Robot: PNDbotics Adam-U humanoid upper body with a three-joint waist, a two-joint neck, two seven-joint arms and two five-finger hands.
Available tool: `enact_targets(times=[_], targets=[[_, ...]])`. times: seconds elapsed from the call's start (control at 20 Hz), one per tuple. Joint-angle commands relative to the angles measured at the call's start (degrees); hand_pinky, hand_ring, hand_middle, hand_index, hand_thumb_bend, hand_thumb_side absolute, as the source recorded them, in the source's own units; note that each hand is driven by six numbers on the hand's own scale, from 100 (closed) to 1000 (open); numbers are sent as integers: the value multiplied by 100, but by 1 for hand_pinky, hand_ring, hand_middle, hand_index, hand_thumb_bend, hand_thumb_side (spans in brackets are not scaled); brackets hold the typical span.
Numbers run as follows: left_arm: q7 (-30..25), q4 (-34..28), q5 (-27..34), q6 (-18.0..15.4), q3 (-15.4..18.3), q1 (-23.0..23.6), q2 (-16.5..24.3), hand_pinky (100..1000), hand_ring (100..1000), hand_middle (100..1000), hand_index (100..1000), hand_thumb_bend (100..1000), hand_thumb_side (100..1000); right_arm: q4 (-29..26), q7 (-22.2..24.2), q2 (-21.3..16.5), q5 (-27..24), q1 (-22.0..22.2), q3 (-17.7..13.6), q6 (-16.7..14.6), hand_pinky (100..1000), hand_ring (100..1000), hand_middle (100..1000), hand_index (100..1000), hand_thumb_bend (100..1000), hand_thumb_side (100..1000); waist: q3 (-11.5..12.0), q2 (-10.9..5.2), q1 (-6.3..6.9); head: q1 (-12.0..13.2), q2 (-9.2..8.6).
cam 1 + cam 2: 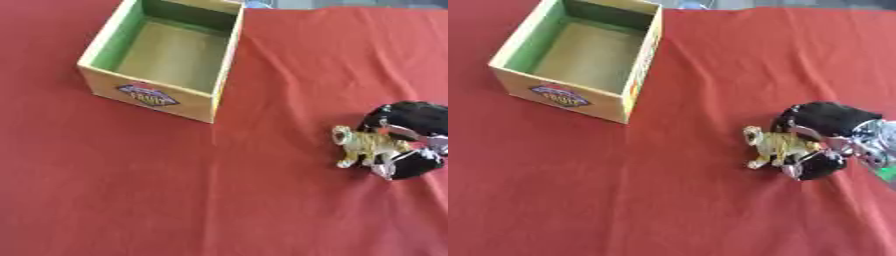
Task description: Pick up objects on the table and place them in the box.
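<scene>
Right hand near the desk's right edge grips 1 toy tiger; far-left box looks empty, placement remains.

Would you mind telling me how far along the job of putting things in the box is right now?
Nothing looks done yet: the box on the red cloth shows only its bare floor. In hand: the right hand is at the toy tiger, fingers curled around its rear, though the tiger seems to be standing on the cloth rather than lifted. Left to do: lift it, carry it to the box and drop it in. The left hand is out of view.
</scene>
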Motion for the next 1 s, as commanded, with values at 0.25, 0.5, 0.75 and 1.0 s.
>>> enact_targets(times=[0.25, 0.5, 0.75, 1.0], targets=[[-16, -98, -26, -6, 6, -32, 29, 500, 446, 561, 684, 100, 562, 5, -214, -50, -170, 28, -82, 193, 859, 760, 481, 586, 100, 206, -5, -74, 11, 23, -56], [-14, -98, -23, -5, 10, -32, 32, 500, 447, 562, 683, 100, 563, -221, -616, -69, -137, 2, -230, 418, 832, 722, 432, 518, 100, 153, -20, -95, 8, 35, -59], [-18, -98, -19, -4, 15, -28, 35, 500, 448, 562, 682, 100, 562, -500, -1055, -116, -75, 9, -336, 622, 807, 685, 364, 429, 100, 200, -42, -118, 1, 47, -72], [-32, -98, -17, 2, 18, -18, 36, 500, 448, 561, 681, 100, 562, -648, -1312, -169, -22, -1, -382, 687, 788, 623, 286, 324, 100, 208, -57, -134, -7, 51, -68]])
